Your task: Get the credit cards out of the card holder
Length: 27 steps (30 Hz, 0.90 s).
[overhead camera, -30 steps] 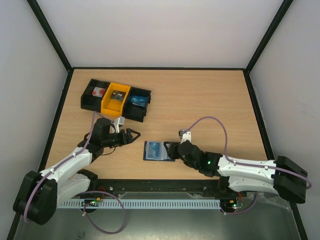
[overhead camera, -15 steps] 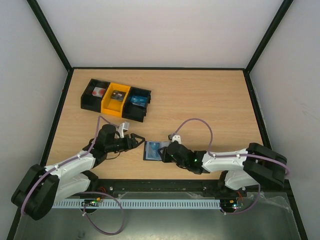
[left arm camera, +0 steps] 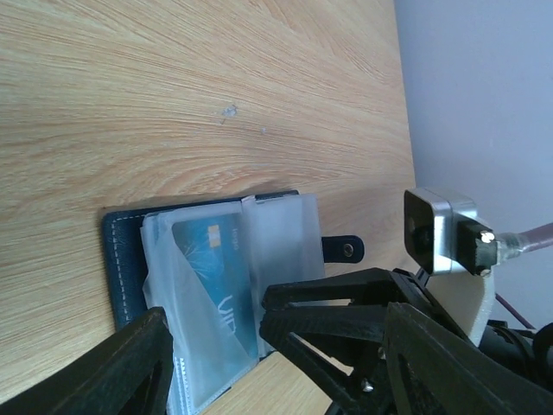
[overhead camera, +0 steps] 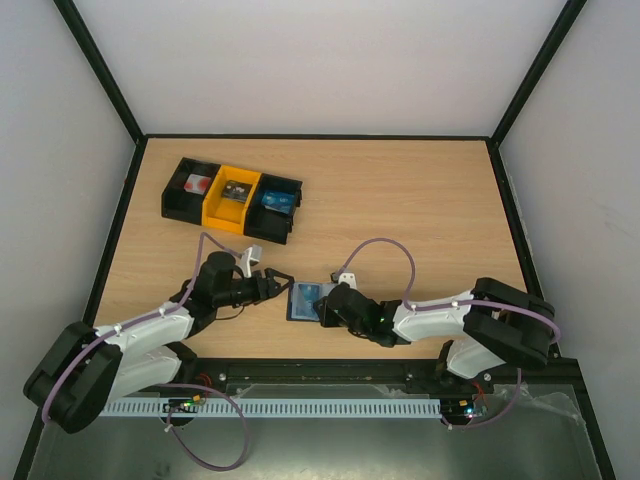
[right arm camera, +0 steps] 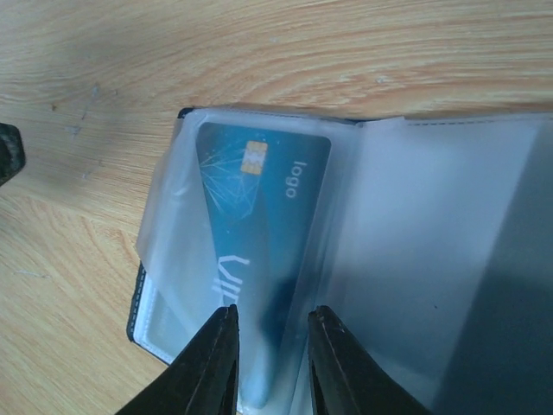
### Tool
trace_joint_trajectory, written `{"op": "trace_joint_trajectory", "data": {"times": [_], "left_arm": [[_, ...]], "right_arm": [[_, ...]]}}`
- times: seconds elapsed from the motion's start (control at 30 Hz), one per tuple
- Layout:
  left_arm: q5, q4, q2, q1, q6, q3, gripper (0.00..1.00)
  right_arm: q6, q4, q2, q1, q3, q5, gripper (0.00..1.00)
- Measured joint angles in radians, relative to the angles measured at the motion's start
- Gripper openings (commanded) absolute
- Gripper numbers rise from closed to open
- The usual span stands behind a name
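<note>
Blue plastic credit card (right arm camera: 259, 225), one seen: judged thin, stiff, light, slick inside its soft clear sleeve; best pinched by a short end | one card holder (left arm camera: 117, 251) lay open on the surface (overhead camera: 400, 200) between both arms | left end effector (overhead camera: 283, 283) gaped beside it | right end effector (right arm camera: 274, 316) stood narrow over the card's end, grip unclear

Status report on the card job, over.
Left gripper open beside card holder. Right gripper narrow over blue card, grip unclear. Card inside clear sleeve; nothing else blocking.
</note>
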Motion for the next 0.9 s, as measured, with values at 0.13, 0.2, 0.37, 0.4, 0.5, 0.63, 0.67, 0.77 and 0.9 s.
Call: {"op": "trace_joint_trajectory", "data": {"times": [0.13, 0.2, 0.37, 0.4, 0.5, 0.63, 0.67, 0.77, 0.9], "left_arm": [[0.001, 0.029, 0.013, -0.014, -0.018, -0.002, 0.68], [0.003, 0.051, 0.031, -0.022, -0.031, -0.002, 0.69], [0.008, 0.130, 0.084, -0.038, -0.071, -0.021, 0.70], [0.009, 0.151, 0.097, -0.039, -0.081, -0.028, 0.70], [0.015, 0.209, 0.133, -0.039, -0.111, -0.049, 0.71], [0.021, 0.257, 0.169, -0.044, -0.136, -0.055, 0.72], [0.021, 0.267, 0.172, -0.045, -0.140, -0.055, 0.73], [0.021, 0.288, 0.174, -0.045, -0.150, -0.055, 0.73], [0.024, 0.301, 0.174, -0.045, -0.154, -0.055, 0.73]], "right_arm": [[-0.004, -0.001, 0.013, 0.000, 0.000, 0.002, 0.22], [-0.004, 0.000, 0.016, 0.000, 0.000, 0.006, 0.19], [-0.005, 0.001, 0.019, 0.000, -0.003, 0.019, 0.13], [-0.005, 0.001, 0.021, 0.000, -0.005, 0.021, 0.11], [-0.008, 0.006, 0.037, 0.000, -0.005, 0.028, 0.06], [-0.010, 0.021, 0.050, 0.000, -0.006, 0.034, 0.03], [-0.010, 0.027, 0.052, 0.000, -0.006, 0.034, 0.03], [-0.011, 0.035, 0.057, 0.000, -0.007, 0.035, 0.02], [-0.010, 0.037, 0.058, 0.000, -0.007, 0.035, 0.04]]}}
